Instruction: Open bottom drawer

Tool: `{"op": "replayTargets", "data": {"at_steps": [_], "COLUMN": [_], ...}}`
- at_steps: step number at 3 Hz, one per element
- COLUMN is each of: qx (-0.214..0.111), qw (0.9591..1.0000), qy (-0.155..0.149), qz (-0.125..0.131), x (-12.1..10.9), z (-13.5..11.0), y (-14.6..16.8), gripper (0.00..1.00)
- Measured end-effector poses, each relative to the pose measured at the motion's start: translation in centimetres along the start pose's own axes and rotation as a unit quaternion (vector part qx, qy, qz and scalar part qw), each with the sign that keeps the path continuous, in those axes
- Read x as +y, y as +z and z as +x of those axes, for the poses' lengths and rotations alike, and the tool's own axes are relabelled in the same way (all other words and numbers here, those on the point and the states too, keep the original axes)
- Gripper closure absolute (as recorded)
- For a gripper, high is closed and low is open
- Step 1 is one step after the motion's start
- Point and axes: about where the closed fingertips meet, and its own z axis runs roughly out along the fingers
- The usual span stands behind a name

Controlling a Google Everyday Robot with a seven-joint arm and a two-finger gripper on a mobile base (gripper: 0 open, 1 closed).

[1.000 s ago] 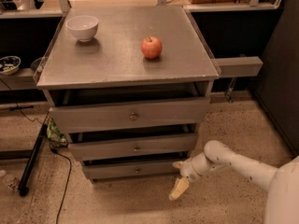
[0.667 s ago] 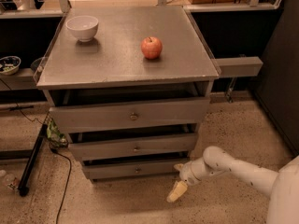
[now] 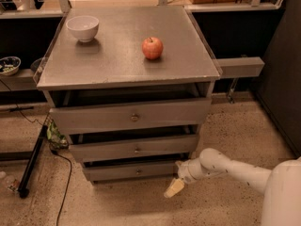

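Observation:
A grey cabinet (image 3: pixel 127 74) holds three grey drawers with round centre knobs. The bottom drawer (image 3: pixel 134 171) is the slimmest and lowest, just above the floor, with its knob (image 3: pixel 138 172) at mid front. My white arm comes in from the lower right. The gripper (image 3: pixel 174 188) hangs beside the right end of the bottom drawer front, its yellowish fingertips pointing down and left toward the floor, apart from the knob. The top drawer (image 3: pixel 131 116) and middle drawer (image 3: pixel 134 148) each stand out further than the one below.
A white bowl (image 3: pixel 83 28) and a red apple (image 3: pixel 153 48) rest on the cabinet top. A black stand leg (image 3: pixel 32 161) and a cable (image 3: pixel 66 182) lie on the speckled floor at the left. Dark shelving runs behind.
The gripper has shifted slightly left and down along the front of the bottom drawer. The drawers look unchanged.

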Motion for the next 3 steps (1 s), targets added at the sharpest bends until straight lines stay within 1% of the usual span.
{"op": "replayTargets", "data": {"at_steps": [1,2,3], "qx": [-0.009,-0.038,-0.037], "qw": [0.9999,0.9983,0.9983], "qy": [0.007,0.025,0.023], "qz": [0.003,0.037,0.040], "x": [0.1,-3.1,-3.0], "z": [0.3,-1.6,-1.5], "y": [0.7,4.4,4.6], "gripper": [0.00,0.00,0.00]}}
